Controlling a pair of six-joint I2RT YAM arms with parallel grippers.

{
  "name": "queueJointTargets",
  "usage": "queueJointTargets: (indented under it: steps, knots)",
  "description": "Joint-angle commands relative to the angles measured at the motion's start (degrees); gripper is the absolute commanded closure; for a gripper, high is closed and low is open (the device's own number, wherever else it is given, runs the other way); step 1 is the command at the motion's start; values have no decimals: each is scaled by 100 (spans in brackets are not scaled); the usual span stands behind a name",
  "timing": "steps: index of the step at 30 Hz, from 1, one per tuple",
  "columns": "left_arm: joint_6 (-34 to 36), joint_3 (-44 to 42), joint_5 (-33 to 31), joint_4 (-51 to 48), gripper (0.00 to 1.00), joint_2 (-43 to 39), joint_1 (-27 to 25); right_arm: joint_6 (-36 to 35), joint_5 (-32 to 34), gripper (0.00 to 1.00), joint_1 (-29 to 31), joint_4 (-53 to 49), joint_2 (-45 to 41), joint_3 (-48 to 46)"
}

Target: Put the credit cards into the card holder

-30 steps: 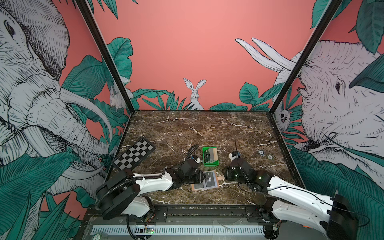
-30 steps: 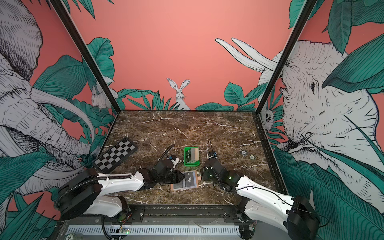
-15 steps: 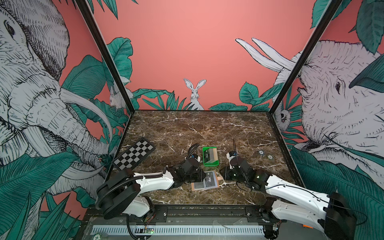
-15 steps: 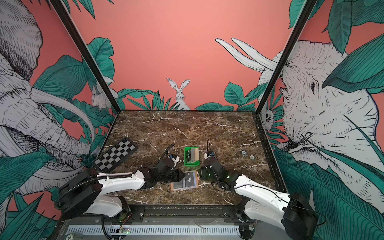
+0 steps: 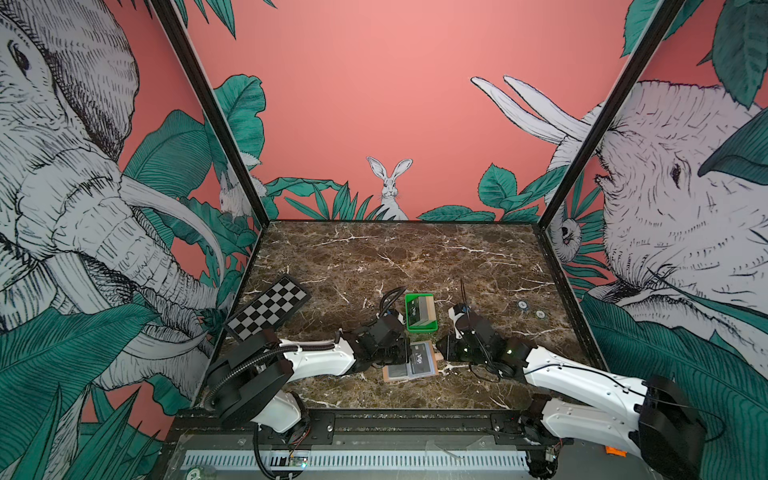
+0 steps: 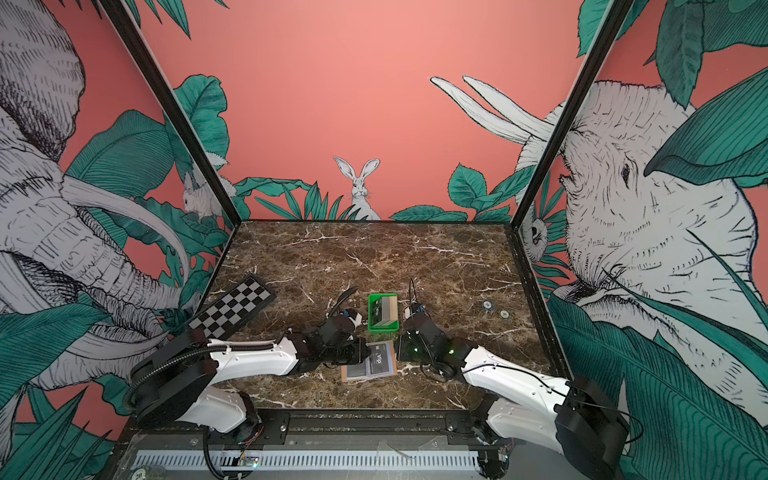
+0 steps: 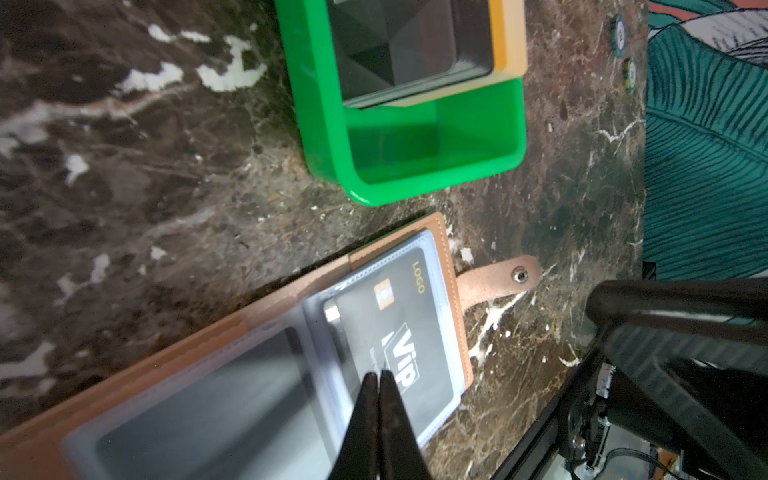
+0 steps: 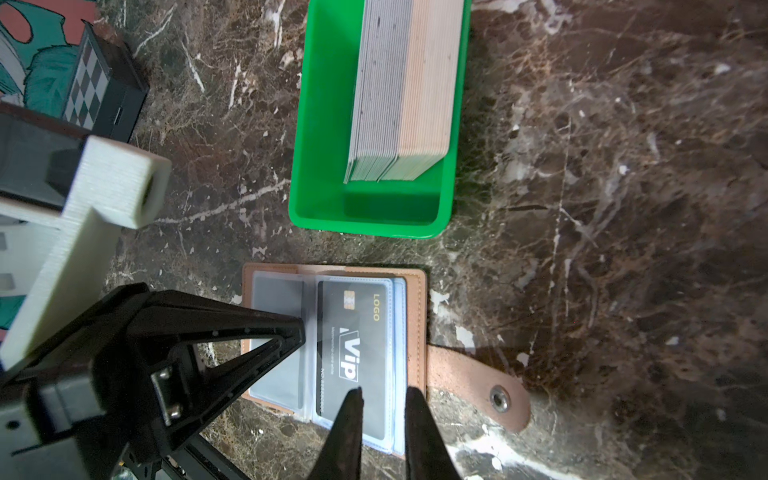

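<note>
The tan card holder (image 5: 397,372) (image 8: 417,316) lies open near the table's front, its snap strap (image 8: 478,382) pointing right. A black VIP credit card (image 5: 420,358) (image 6: 379,358) (image 7: 399,332) sits in a clear pocket on its right half. More credit cards (image 8: 403,91) stand stacked in the green tray (image 5: 420,328) just behind. My left gripper (image 7: 378,376) (image 5: 404,355) is shut, tips over the clear pockets beside the VIP card, nothing visible between them. My right gripper (image 8: 384,395) (image 5: 441,353) hovers narrowly open over the holder's right edge, holding nothing.
A black-and-white checkerboard (image 5: 270,307) lies at the left wall. Two small round discs (image 5: 522,304) sit on the marble to the right of the tray. The green tray (image 7: 415,183) stands close behind both grippers.
The left gripper's jaws have come together over the holder. The right gripper has narrowed and shifted slightly toward the holder.
</note>
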Motion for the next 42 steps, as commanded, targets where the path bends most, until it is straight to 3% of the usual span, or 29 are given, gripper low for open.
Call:
queueJointTargets:
  steps: [1, 14, 20, 31, 42]
  knots:
    - [-97, 86, -61, -67, 94, 88, -61, -84, -26, 81, -28, 98, 19, -60]
    - [-319, 64, -315, -309, 100, 288, -194, -43, -18, 78, -27, 129, -93, -204]
    - [-332, 6, -286, -251, 100, 322, -212, -75, -314, 77, -19, 428, -34, -253]
    - [-376, -77, -278, -73, 100, 367, -228, 163, -848, 76, -20, 1224, 541, -384]
    - [-426, -181, -268, 53, 100, 368, -238, 224, -916, 76, -23, 1518, 964, -429]
